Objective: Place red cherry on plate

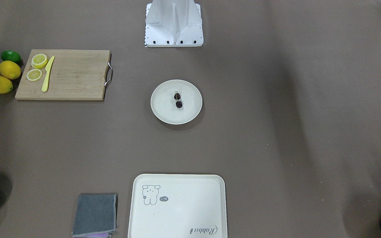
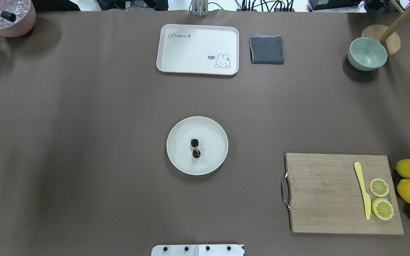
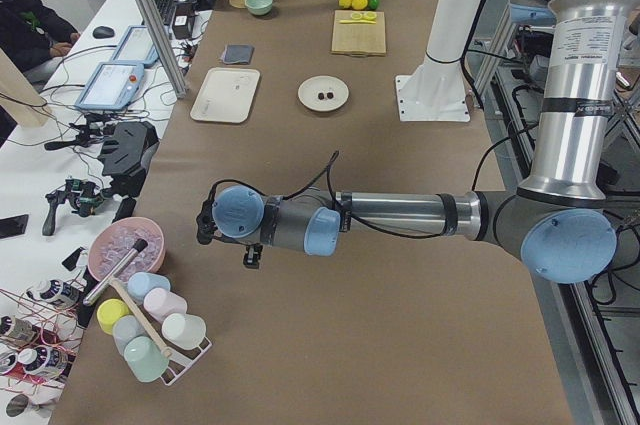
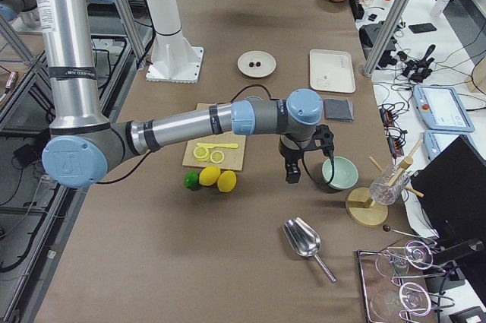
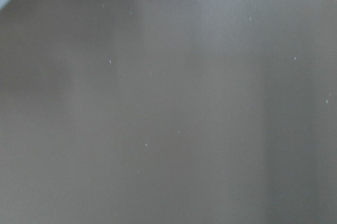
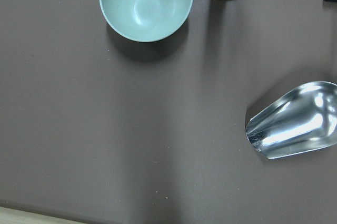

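Nearest the front-facing camera lies a rectangular cream tray (image 1: 177, 211) with a small animal drawing, and a folded grey cloth (image 1: 95, 214) just beside it. Beyond them, at the middle of the table, stands the plate (image 1: 164, 112) — round, shallow, cream-white. The red cherry (image 1: 178, 100), two dark fruits joined by thin stems, rests inside the plate, slightly off its centre, one fruit just beside the other.

Neither gripper is near the cherry. In the side view from the robot's left, the left gripper (image 3: 250, 255) hangs over bare table toward that end, well apart from the plate and near a pink bowl (image 3: 122, 248). In the side view from the robot's right, the right gripper (image 4: 293, 175) hangs high at the opposite end, just beside a pale green bowl (image 4: 339, 172) and near a metal scoop (image 4: 304, 241). The plate lies between the two arms.

Both grippers show only in the side views, and the wrist cameras show no fingers, but both grippers are open.

A wooden cutting board (image 1: 74, 76) carries two lemon slices (image 1: 39, 60) and a yellow knife (image 1: 47, 74); two lemons (image 1: 9, 69) and a lime (image 1: 11, 56) lie just beside it.
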`<state>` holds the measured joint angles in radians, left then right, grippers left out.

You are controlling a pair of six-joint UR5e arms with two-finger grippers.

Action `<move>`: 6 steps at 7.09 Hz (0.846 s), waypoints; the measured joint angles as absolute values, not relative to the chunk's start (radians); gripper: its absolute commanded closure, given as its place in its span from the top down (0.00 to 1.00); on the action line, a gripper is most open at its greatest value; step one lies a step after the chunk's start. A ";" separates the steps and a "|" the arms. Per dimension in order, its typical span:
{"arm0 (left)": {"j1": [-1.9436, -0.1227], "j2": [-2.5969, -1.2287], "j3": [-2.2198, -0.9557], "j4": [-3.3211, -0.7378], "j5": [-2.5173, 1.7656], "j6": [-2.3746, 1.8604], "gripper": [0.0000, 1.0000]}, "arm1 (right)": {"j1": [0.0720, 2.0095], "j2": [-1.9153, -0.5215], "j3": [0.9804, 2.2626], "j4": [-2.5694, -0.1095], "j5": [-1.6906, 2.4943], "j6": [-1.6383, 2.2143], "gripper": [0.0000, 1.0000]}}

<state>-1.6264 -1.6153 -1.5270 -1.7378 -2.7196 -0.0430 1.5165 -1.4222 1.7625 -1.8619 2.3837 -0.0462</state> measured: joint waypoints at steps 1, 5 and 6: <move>-1.650 -1.554 -1.571 -1.738 -2.724 -0.008 0.99 | 1.513 -1.438 1.807 -1.876 2.361 -0.046 1.00; -1.662 -1.298 -1.760 -1.755 -2.698 0.089 0.99 | 1.505 -1.531 1.925 -1.883 2.348 -0.072 1.00; -1.658 -1.294 -1.763 -1.755 -2.661 0.104 0.99 | 1.505 -1.541 1.924 -1.885 2.353 -0.095 1.00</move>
